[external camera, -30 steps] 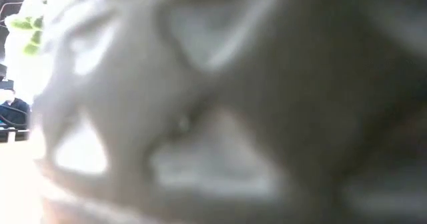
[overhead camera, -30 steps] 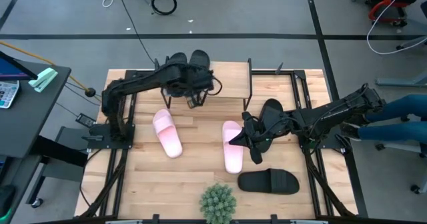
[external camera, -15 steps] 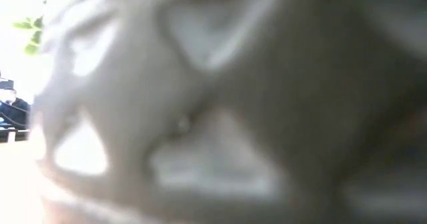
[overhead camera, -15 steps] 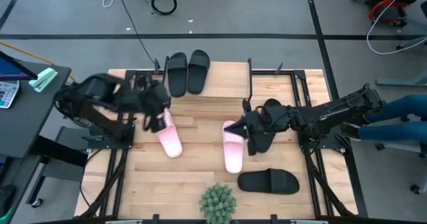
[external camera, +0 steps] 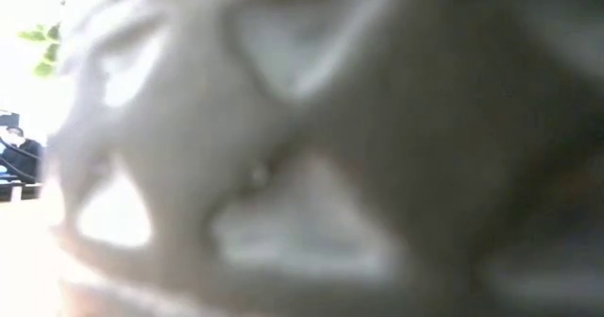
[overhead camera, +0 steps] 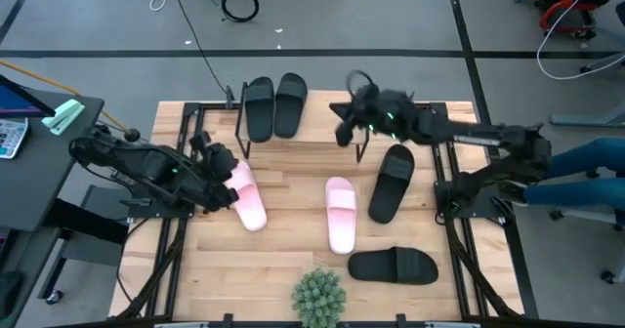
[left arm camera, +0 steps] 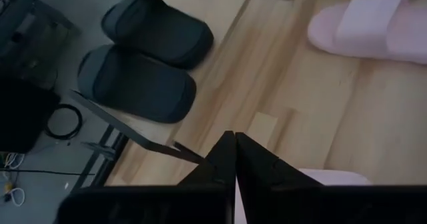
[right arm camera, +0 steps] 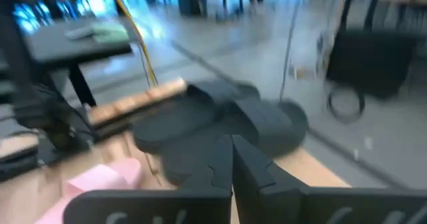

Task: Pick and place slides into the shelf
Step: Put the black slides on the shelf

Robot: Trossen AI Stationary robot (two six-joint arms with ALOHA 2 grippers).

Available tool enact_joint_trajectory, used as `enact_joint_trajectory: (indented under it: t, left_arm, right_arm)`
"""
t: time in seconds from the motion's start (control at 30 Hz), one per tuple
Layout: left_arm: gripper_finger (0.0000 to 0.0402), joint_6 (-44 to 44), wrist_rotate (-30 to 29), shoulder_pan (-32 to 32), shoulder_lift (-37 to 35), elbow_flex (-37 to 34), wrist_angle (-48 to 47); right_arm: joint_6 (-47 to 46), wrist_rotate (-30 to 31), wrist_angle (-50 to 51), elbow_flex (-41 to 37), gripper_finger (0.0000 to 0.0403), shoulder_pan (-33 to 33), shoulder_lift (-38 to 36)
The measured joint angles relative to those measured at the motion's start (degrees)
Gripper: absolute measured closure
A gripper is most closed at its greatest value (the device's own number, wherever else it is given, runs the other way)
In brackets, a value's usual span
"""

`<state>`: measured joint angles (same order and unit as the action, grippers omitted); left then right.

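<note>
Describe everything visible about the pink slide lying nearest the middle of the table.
The middle pink slide is an open-toe slip-on with one wide strap, pale pink fading towards white, and looks like soft foam. It lies flat, sole down, lengthwise on the slatted wooden table, apart from everything. A black slide lies beside it on the right arm's side, another past its lower end. Neither tool touches it.
</note>
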<state>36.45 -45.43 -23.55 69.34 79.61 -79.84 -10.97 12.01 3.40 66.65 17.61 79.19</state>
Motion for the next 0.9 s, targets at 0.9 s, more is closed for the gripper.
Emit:
enact_joint_trajectory:
  t: [0.9]
  left_arm:
    - [0.0380,19.6,-8.0,-5.4,-2.3,-14.0,2.0]
  right_arm:
    - [2.2,-2.0,30.3,33.8,0.0403,10.1,34.3]
